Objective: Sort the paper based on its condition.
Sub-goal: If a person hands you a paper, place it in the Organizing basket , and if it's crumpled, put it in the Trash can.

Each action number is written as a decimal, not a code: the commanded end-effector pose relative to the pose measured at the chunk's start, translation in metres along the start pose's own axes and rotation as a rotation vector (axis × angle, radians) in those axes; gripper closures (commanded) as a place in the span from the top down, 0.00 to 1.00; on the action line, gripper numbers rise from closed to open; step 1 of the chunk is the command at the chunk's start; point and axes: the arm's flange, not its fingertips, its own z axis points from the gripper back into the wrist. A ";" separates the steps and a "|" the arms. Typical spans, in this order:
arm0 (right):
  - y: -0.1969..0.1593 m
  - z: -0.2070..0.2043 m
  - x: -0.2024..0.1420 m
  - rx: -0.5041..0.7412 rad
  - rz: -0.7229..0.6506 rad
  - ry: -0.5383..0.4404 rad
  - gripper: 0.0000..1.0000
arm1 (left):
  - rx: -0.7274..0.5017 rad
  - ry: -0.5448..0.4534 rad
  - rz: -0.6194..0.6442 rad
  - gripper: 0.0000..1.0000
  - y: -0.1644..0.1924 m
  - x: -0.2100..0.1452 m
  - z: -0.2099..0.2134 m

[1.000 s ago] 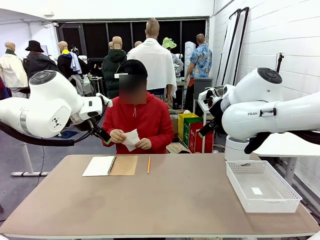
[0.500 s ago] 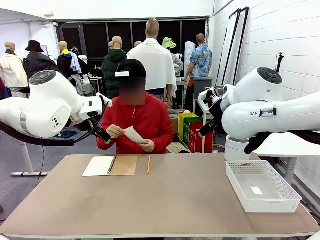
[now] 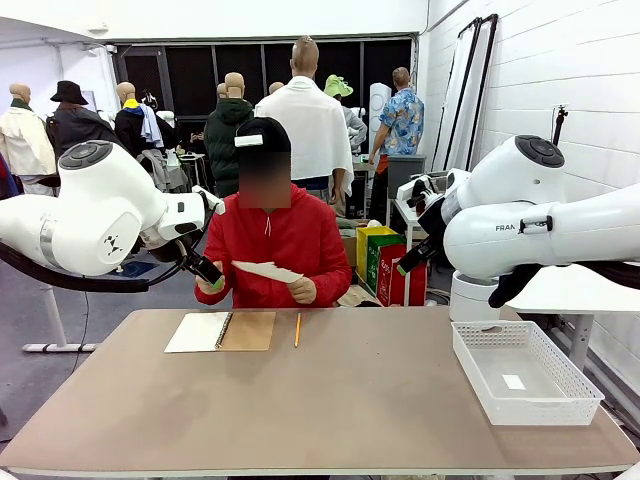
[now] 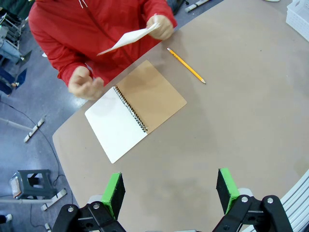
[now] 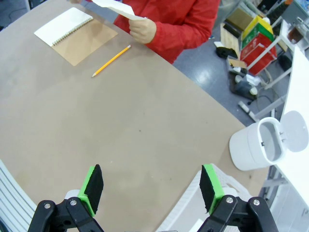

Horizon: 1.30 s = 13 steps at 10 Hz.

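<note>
Table (image 3: pixel 350 400) middle lies open; notebook (image 3: pixel 220 331), pencil (image 3: pixel 297 329), held paper (image 3: pixel 266 270) crowd far edge, basket (image 3: pixel 545 408) right.

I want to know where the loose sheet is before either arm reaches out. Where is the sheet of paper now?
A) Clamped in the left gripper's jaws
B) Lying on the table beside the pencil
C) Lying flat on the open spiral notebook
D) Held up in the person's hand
D: the person's hand holds the paper up in the air by one end, beyond the spiral notebook and clear of it.

Both arms raised; left gripper (image 4: pixel 170 187) jaws spread wide, right gripper (image 5: pixel 151 184) likewise, empty.
</note>
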 end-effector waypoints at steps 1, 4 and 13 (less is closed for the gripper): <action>-0.001 0.000 0.000 0.002 -0.002 -0.001 1.00 | -0.001 -0.001 -0.001 1.00 0.000 0.000 0.000; -0.001 0.000 0.000 0.002 -0.002 -0.001 1.00 | -0.001 -0.001 -0.001 1.00 0.000 0.000 0.000; -0.008 -0.008 0.009 0.029 -0.114 0.042 1.00 | -0.001 -0.001 -0.001 1.00 0.000 0.000 0.000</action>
